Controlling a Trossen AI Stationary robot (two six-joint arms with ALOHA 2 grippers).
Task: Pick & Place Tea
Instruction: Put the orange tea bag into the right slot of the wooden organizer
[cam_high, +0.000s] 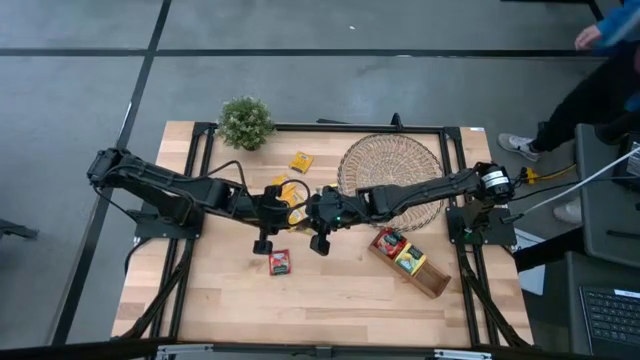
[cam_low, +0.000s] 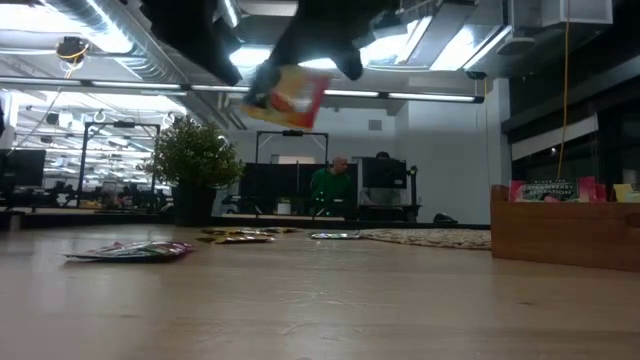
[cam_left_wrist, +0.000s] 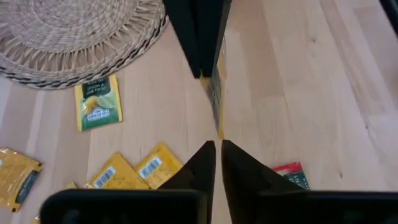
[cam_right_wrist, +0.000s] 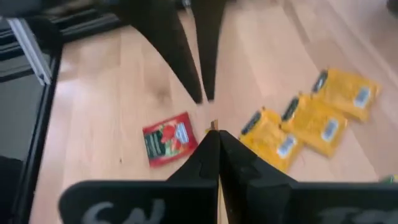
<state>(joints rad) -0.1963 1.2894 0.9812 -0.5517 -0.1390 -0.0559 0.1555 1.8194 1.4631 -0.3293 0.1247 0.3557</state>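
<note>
A yellow-and-red tea sachet (cam_low: 290, 95) hangs in the air between my two grippers, above the table's middle. My right gripper (cam_right_wrist: 214, 138) is shut on it. My left gripper (cam_left_wrist: 218, 148) faces it from the table's left with its fingers a narrow gap apart, and the sachet's free end (cam_left_wrist: 218, 132) stops just off their tips. Several yellow sachets (cam_right_wrist: 317, 118) and a red one (cam_high: 279, 262) lie flat on the table below. Another sachet (cam_high: 301, 161) lies beside the round woven mat (cam_high: 390, 165). My right gripper pinches the sachet by one end (cam_right_wrist: 213, 127) between its two fingers, coming at a slant from the table's right. The sachet is lifted clear of the table and stands edge-on, reaching toward my left gripper.
A wooden tray (cam_high: 430, 280) holding a few sachets sits at the right near side. A potted plant (cam_high: 246, 122) stands at the far left corner. A green sachet (cam_left_wrist: 97, 102) lies by the mat's edge. A person (cam_high: 600, 90) stands beyond the table's right far corner.
</note>
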